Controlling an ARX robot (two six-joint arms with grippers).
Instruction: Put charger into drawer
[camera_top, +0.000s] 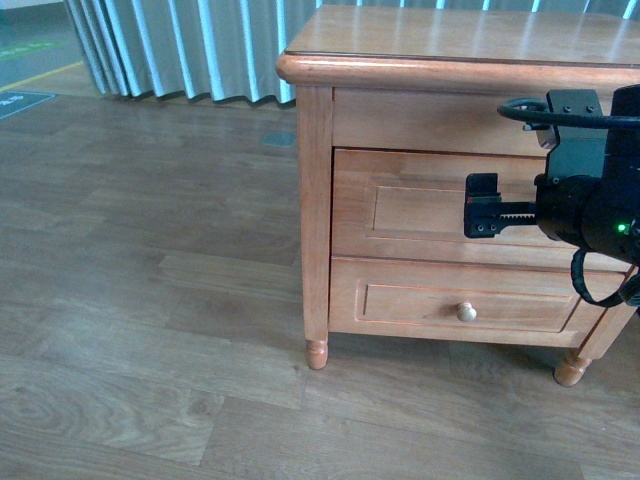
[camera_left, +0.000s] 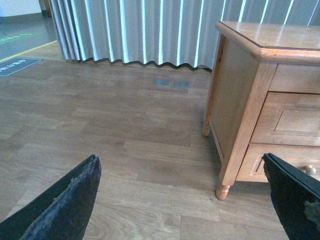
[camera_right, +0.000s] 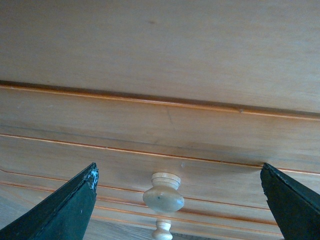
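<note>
The right gripper (camera_right: 177, 200) hangs with fingers apart just before the shut drawer (camera_top: 420, 205), its knob (camera_right: 163, 192) between them. A skewed closing could slip off the round knob. The left gripper (camera_left: 182, 200) hangs spread above the floor; the charger shows nowhere, not even on the cabinet top's near edge.

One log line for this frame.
right claw: open, facing upper drawer knob | drawer: shut | left claw: open, idle | charger: unseen

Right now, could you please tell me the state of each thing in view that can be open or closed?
upper drawer: closed, its knob not gripped
lower drawer: closed
right gripper: open, facing the upper drawer's knob
left gripper: open, empty, over the floor
charger: not in view
</note>
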